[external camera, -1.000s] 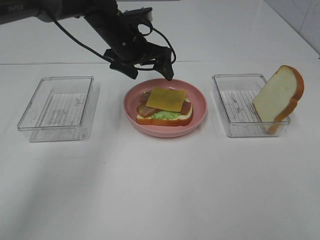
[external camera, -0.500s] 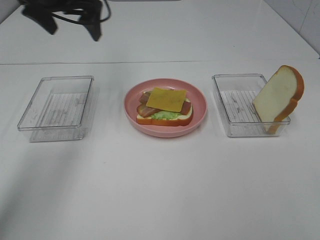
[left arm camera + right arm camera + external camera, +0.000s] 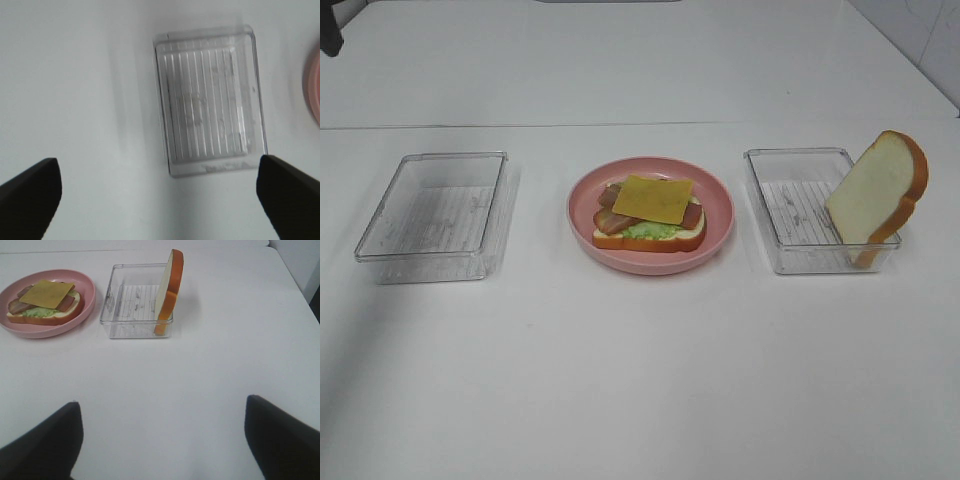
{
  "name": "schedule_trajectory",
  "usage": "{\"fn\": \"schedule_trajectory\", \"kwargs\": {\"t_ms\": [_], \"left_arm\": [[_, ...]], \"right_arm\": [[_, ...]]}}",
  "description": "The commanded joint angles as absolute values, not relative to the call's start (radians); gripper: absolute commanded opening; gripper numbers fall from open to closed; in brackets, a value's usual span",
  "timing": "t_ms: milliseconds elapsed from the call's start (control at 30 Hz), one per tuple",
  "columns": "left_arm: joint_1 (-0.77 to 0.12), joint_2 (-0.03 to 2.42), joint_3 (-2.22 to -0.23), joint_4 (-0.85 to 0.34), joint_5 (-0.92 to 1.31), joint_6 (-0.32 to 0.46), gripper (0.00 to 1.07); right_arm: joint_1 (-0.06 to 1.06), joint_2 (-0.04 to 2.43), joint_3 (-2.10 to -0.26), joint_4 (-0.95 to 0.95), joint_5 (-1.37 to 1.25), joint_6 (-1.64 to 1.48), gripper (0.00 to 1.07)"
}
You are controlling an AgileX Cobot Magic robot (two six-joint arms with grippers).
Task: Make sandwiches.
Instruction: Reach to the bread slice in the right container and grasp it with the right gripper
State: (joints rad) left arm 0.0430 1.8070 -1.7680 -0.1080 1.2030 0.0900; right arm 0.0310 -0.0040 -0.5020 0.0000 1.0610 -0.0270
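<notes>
An open sandwich lies on the pink plate: a bread slice at the bottom, then green lettuce, bacon strips and a yellow cheese square on top. It also shows in the right wrist view. A second bread slice leans upright in the right clear container, also in the right wrist view. My left gripper is open and empty, high above the left clear container. My right gripper is open and empty over bare table, near the front right.
The left clear container holds nothing. Only a dark bit of the left arm shows at the top left corner of the exterior view. The table's back edge runs behind the plate.
My left arm has pulled back from just above the plate to the far upper left, almost out of the exterior view. The sandwich and the bread slice have not moved.
</notes>
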Motion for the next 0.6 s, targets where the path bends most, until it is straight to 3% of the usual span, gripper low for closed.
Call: {"fn": "schedule_trajectory", "kwargs": {"t_ms": [33, 100, 167, 200, 300, 400, 467, 600], "left_arm": [[0.040, 1.676, -1.620, -0.114, 1.166, 0.094, 0.98], [0.040, 1.408, -1.342, -0.115, 1.072, 0.094, 0.98], [0.040, 1.339, -1.287, -0.115, 1.053, 0.095, 0.98], [0.040, 1.213, -1.158, -0.115, 1.023, 0.099, 0.98], [0.040, 1.157, -1.100, -0.114, 1.015, 0.104, 0.98], [0.040, 0.964, -0.962, -0.114, 1.006, 0.126, 0.98], [0.040, 0.692, -0.830, -0.116, 1.020, 0.125, 0.98], [0.040, 0.524, -0.764, -0.118, 1.043, 0.125, 0.98]], "right_arm": [[0.031, -0.025, -0.501, 0.000, 1.050, -0.036, 0.85], [0.031, -0.025, -0.501, 0.000, 1.050, -0.036, 0.85], [0.031, -0.025, -0.501, 0.000, 1.050, -0.036, 0.85], [0.031, -0.025, -0.501, 0.000, 1.050, -0.036, 0.85], [0.031, -0.025, -0.501, 0.000, 1.050, -0.036, 0.85], [0.031, -0.025, -0.501, 0.000, 1.050, -0.036, 0.85], [0.031, -0.025, -0.501, 0.000, 1.050, -0.036, 0.85], [0.031, -0.025, -0.501, 0.000, 1.050, -0.036, 0.85]]}}
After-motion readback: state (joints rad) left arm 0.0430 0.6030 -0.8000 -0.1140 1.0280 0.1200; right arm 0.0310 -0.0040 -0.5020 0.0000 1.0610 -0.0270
